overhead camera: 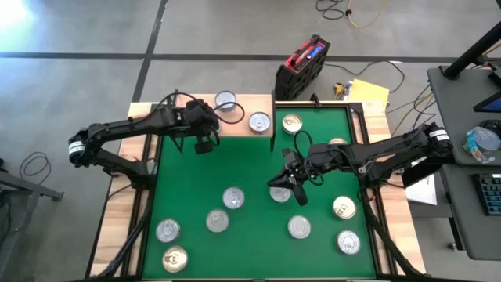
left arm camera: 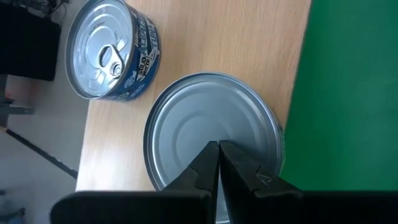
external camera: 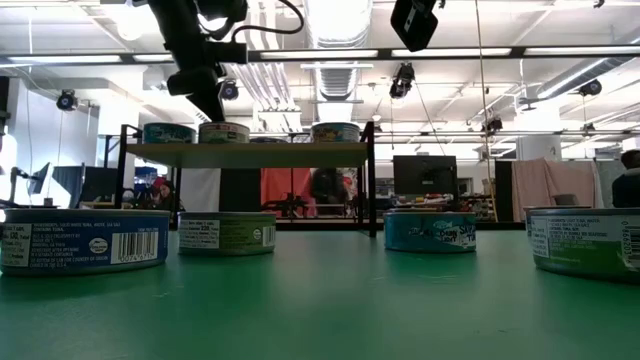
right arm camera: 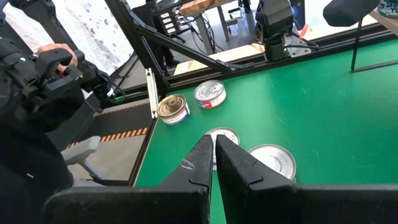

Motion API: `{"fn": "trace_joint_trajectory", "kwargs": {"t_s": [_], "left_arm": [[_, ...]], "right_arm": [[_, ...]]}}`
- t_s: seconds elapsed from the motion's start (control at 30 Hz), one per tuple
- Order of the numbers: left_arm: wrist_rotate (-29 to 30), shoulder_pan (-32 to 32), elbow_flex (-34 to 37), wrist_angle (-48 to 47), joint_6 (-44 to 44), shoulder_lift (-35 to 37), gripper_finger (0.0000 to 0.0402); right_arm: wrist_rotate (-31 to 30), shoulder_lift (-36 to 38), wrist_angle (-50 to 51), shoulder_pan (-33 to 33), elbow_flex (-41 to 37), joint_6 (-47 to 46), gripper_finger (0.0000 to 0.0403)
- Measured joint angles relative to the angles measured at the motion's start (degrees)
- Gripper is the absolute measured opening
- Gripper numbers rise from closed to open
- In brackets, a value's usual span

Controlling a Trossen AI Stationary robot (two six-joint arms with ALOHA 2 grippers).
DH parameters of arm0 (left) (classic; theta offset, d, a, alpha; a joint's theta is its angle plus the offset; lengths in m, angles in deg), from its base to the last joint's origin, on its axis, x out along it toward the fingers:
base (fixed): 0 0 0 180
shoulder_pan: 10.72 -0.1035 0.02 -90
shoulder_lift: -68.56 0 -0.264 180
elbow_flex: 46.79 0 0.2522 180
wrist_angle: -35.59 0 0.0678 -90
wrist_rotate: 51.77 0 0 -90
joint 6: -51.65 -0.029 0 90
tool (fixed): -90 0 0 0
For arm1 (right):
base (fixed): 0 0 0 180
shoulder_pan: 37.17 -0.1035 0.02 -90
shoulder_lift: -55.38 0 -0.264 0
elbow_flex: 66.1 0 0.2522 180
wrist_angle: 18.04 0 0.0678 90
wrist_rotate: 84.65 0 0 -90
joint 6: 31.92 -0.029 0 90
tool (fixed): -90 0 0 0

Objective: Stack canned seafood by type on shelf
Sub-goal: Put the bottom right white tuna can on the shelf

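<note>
The canned seafood (overhead camera: 233, 197) lies scattered on the green mat (overhead camera: 250, 168), and a few tins already sit on the shelf (overhead camera: 239, 125). The tins look hard, smooth and probably slippery, so a squeeze across the round sides seems best. The left gripper (overhead camera: 203, 145) is closed and empty just over the shelf's edge. The right gripper (overhead camera: 291, 186) is closed and empty too, held high above the mat.
</note>
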Motion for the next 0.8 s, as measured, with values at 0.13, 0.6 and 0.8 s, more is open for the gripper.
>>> {"fn": "trace_joint_trajectory", "kwargs": {"t_s": [0.13,0.6,0.8], "left_arm": [[1.39,-0.08,0.07,-0.09,-0.74,-0.09,0.0],[1.62,-0.08,-0.44,0.02,0.98,-0.12,0.0],[1.47,0.05,-2.4,-0.38,1.81,0.25,0.0]], "right_arm": [[0.0,0.0,0.0,0.0,0.0,0.0,0.0011],[0.0,0.0,0.02,0.0,0.0,0.0,0.0011],[0.0,0.0,0.1,0.01,0.0,0.02,0.0011]]}}
